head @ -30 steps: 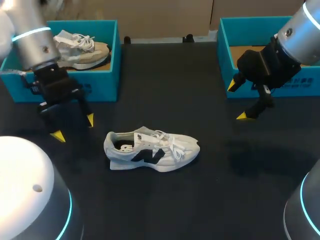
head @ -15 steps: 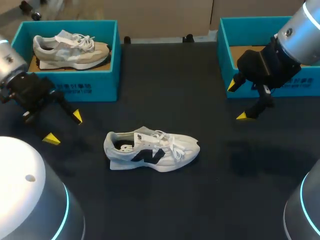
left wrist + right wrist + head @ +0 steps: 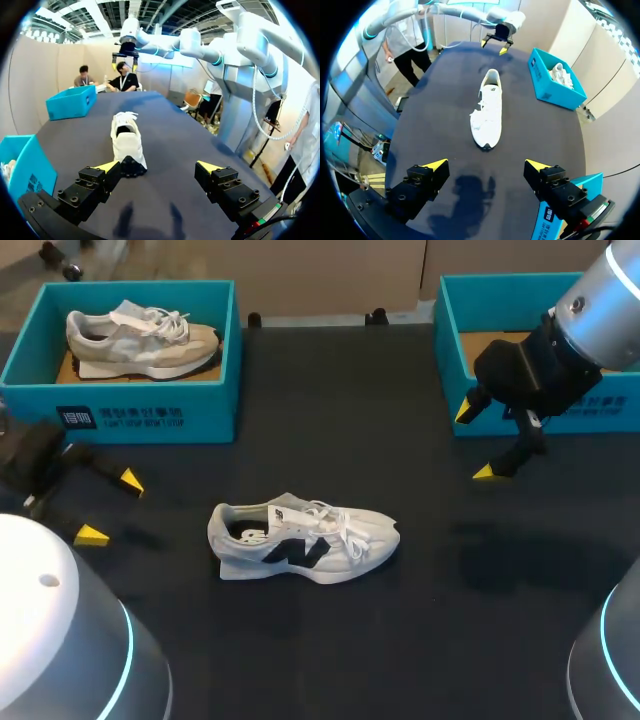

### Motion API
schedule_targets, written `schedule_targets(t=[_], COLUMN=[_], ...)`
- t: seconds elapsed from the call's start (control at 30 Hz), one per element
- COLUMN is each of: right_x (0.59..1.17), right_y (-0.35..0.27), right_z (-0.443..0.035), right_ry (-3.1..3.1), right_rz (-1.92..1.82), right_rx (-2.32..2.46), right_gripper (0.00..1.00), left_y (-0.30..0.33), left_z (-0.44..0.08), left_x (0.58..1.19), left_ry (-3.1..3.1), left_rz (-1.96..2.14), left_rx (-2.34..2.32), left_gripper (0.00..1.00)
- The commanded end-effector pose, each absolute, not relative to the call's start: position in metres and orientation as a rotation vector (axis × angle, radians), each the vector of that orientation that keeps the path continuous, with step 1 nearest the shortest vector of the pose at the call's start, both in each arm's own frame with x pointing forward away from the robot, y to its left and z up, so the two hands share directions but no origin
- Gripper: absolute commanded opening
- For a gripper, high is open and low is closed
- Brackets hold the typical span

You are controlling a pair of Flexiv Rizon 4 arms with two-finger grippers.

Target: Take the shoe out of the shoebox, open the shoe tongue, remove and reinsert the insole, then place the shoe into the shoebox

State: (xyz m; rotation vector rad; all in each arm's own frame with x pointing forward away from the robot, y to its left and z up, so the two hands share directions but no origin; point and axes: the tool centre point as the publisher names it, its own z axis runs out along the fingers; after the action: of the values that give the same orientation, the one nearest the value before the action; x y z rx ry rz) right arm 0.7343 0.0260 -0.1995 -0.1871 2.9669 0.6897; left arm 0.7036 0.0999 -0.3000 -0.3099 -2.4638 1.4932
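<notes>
White shoe (image 3: 303, 540) hasn't budged; my left gripper (image 3: 110, 508), fingers apart, has backed off leftward, so I judge tongue-opening comes next.

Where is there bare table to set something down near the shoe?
Widest bare table between left shoebox and right shoebox, behind the white shoe. Also in front of it. Tighter at its heel, near the left hand.

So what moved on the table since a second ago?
The left gripper swung away from the front of the left shoebox toward the left edge of the table, open and empty throughout. The white shoe on the table, the beige shoe in that box and the open right gripper stayed put.
</notes>
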Motion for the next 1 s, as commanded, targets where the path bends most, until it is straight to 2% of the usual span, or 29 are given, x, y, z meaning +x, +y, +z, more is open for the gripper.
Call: schedule_targets(t=[0.03, 0.6, 1.0], right_x=[0.735, 0.735, 0.735], right_y=[0.027, 0.027, 0.027], right_z=[-0.201, -0.201, -0.201], right_ry=[2.968, 2.968, 2.968], right_rz=[0.687, 0.687, 0.687], right_rx=[-0.186, -0.186, -0.186], right_gripper=[1.0, 1.0, 1.0], left_y=[0.101, 0.101, 0.104], left_z=[-0.303, -0.303, -0.312], left_x=[0.701, 0.701, 0.728], left_ry=[-2.484, -2.484, -2.501], left_rz=[1.526, 1.526, 1.793], left_rx=[-0.285, -0.285, -0.014], left_gripper=[1.0, 1.0, 1.0])
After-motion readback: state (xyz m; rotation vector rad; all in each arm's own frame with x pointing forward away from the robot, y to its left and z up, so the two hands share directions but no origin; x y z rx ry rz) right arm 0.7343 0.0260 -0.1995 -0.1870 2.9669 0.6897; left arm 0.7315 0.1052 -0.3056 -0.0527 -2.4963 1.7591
